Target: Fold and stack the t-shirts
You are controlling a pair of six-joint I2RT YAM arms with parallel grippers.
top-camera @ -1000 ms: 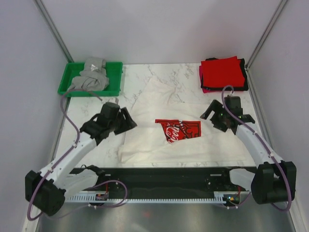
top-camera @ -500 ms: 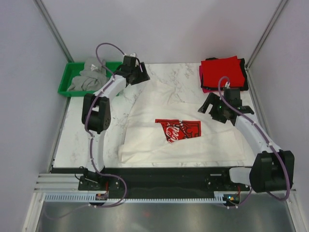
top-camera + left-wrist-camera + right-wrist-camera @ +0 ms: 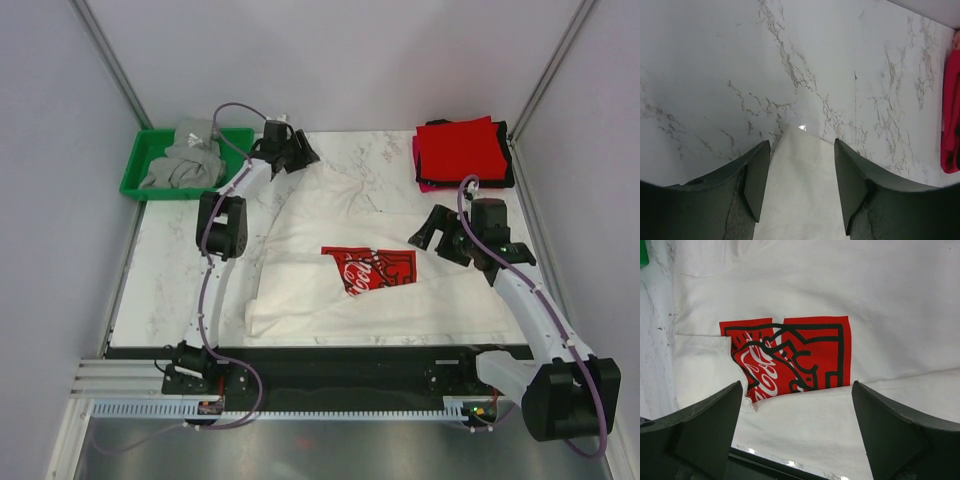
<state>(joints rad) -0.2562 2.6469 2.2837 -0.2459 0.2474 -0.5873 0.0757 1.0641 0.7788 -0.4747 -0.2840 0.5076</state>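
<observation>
A white t-shirt with a red Coca-Cola print lies spread and partly folded in the middle of the table. My left gripper reaches to the shirt's far left corner. In the left wrist view it is open, with the pointed white corner lying flat between its fingers. My right gripper hovers open over the shirt's right side. Its wrist view shows the print beyond its wide-spread jaws. A folded red t-shirt tops a stack over black and pink ones.
A green tray at the back left holds a crumpled grey t-shirt. Grey walls close in the left, right and back. The black front rail runs along the near table edge, just under the shirt's hem.
My left arm swung from the near left, past the tray, out to the shirt's far corner. My right gripper barely moved over the shirt and stayed open.
</observation>
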